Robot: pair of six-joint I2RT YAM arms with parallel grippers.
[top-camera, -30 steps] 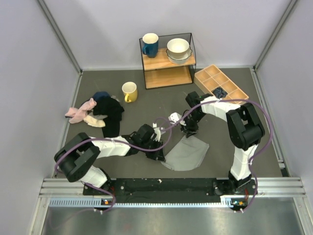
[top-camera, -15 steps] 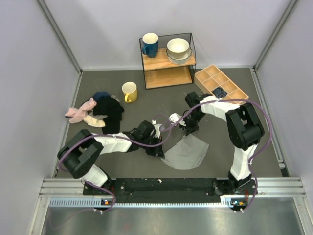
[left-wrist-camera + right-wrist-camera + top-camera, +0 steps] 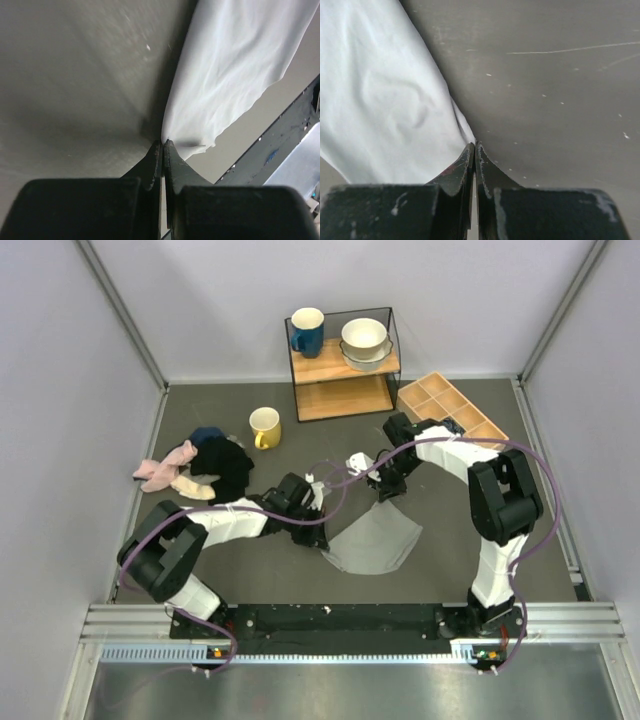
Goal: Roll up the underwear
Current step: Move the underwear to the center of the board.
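Note:
The underwear [image 3: 372, 540] is a light grey cloth lying spread in front of the arm bases, partly lifted at its far edge. My left gripper [image 3: 316, 534] is shut on its left corner. In the left wrist view the cloth [image 3: 235, 75] runs out from the pinched fingertips of the gripper [image 3: 162, 142]. My right gripper [image 3: 385, 496] is shut on the far right corner. In the right wrist view the gripper [image 3: 475, 144] nips the edge of the cloth [image 3: 385, 90], which spreads off to the left.
A yellow mug [image 3: 265, 427] stands behind the left arm. A heap of pink, cream and black clothes [image 3: 205, 468] lies at the left. At the back is a shelf [image 3: 340, 365] with a blue mug [image 3: 307, 332] and bowls [image 3: 364, 340], and beside it a wooden divided tray [image 3: 455, 402].
Both grippers have closed on the underwear's corners and drawn back away from the near edge. The cloth has slid with them toward the table's middle.

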